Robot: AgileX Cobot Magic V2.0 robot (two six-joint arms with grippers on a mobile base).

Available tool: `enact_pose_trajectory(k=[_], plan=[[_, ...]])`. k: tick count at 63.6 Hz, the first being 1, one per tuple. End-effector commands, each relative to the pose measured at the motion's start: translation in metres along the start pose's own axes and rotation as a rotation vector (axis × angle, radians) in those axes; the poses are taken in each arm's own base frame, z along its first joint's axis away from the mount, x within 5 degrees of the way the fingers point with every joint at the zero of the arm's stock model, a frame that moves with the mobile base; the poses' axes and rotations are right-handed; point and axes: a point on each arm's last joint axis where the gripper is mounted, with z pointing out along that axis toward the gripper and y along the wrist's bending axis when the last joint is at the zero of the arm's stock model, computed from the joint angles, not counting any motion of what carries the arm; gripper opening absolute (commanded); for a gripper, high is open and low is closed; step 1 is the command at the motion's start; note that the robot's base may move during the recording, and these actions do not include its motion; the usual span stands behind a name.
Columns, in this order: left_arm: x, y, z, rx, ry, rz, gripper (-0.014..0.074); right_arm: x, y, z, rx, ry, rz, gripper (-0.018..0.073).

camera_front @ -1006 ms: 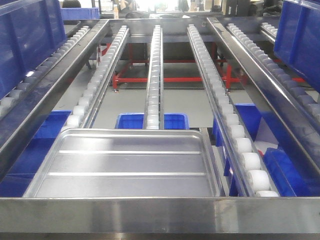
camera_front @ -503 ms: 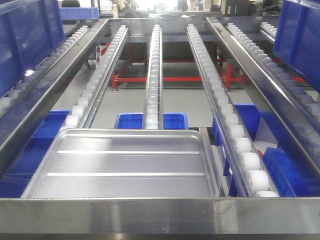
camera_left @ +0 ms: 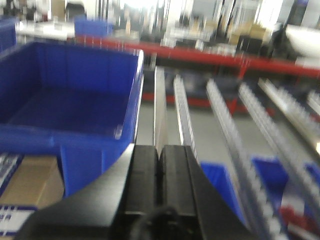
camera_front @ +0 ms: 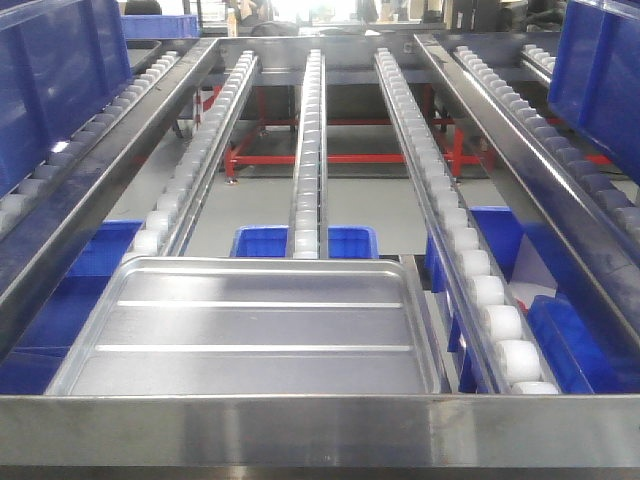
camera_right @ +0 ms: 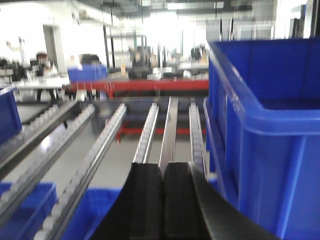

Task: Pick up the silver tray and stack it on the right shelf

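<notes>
- The left claw (camera_left: pixel 159 150) has its two fingers pressed tight together; a big blue bin (camera_left: pixel 70 95) sits to its left, with only its blue floor showing inside
- The silver tray (camera_front: pixel 250 330) lies flat on the roller shelf (camera_front: pixel 305 150), right against the shiny front bar (camera_front: pixel 320 428), with only bare metal showing inside
- A small blue box (camera_front: pixel 350 243) sits lower down, behind the tray
- The right claw (camera_right: pixel 162 170) is pressed together too, with a tall blue tub (camera_right: pixel 265 125) just beside it on the right
</notes>
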Motion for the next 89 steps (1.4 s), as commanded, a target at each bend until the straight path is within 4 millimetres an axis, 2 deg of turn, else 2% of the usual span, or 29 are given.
enact_pose_trajectory(k=[1,9,15,19,24,28,31,40,44,50,52,60,68,75,89], plan=[[-0.015,-0.001,0.016,-0.002,0.017,0.057,-0.0097,-0.017,0.002,0.012,-0.018,-0.021,0.000,0.0060],[-0.016,-0.003,0.035,0.016,0.083,0.069,-0.0088,-0.017,0.007,0.027,-0.066,0.058,0.006,0.0094],[-0.009,-0.006,0.044,0.045,0.177,0.021,-0.0068,-0.015,0.012,0.035,-0.110,0.103,0.009,0.0222],[-0.001,-0.009,0.048,0.069,0.254,0.020,0.0024,-0.011,0.015,0.041,-0.137,0.131,0.010,0.0321],[0.006,-0.013,0.054,0.105,0.328,0.024,0.0204,-0.006,0.021,0.049,-0.179,0.175,0.020,0.0434],[0.009,-0.018,0.058,0.136,0.352,0.030,0.0322,0.000,0.026,0.055,-0.215,0.216,0.052,0.0481],[0.010,-0.024,0.061,0.175,0.366,0.037,0.0360,0.002,0.032,0.060,-0.248,0.256,0.090,0.0494],[0.012,-0.064,0.069,0.423,0.430,0.103,0.0358,0.007,0.058,0.081,-0.363,0.442,0.141,0.0495],[0.018,-0.085,0.070,0.530,0.493,0.186,0.0358,0.004,0.072,0.091,-0.412,0.484,0.166,0.0495],[0.030,-0.102,0.074,0.594,0.556,0.295,0.0358,0.009,0.087,0.104,-0.453,0.526,0.172,0.0495],[0.035,-0.106,0.078,0.595,0.581,0.281,0.0358,0.013,0.091,0.109,-0.454,0.533,0.171,0.0495],[0.050,-0.112,0.096,0.506,0.711,0.134,0.0358,0.031,0.101,0.123,-0.438,0.673,0.223,0.0494],[0.065,-0.108,0.119,0.381,0.880,0.121,0.0358,0.044,0.113,0.136,-0.441,0.881,0.200,0.0486],[0.074,-0.106,0.137,0.280,0.963,0.121,0.0358,0.058,0.124,0.153,-0.429,1.010,0.180,0.0486],[0.095,-0.118,0.164,0.197,1.064,0.080,0.0358,0.087,0.138,0.189,-0.321,1.150,0.163,0.0485]])
